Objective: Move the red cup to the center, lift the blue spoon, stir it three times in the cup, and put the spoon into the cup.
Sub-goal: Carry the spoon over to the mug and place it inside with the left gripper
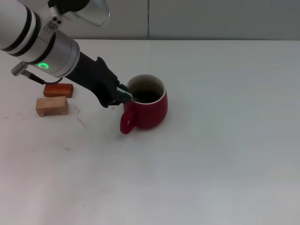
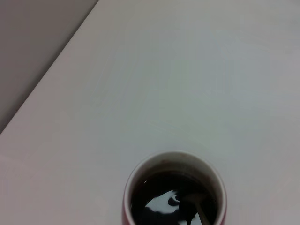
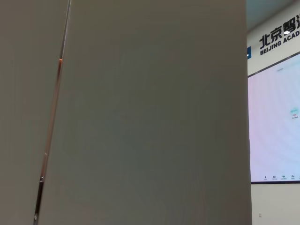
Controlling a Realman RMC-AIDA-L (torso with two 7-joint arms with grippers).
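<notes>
Head view, red cup [image 1: 149,108] mid-table, dark inside; spoon [image 2: 199,209] bowl within; left pincer [image 1: 125,95] at rim, pinching blue spoon

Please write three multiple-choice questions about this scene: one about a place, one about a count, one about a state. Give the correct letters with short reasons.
1. Where is the left tool?
A. At the rim of the red cup, on its left side
B. Over the wooden blocks
C. At the near edge of the table

2. How many wooden blocks lie on the table?
A. None
B. Two
C. Four

3. How does the red cup stand?
A. On its side
B. Upside down
C. Upright, opening upward

Answers:
1. A, the head view shows the black tool reaching to the cup's rim.
2. B, one reddish block and one pale block lie left of the cup.
3. C, the left wrist view looks down into its dark inside, where a spoon bowl shows.

The right arm is not visible in the head view.
</notes>
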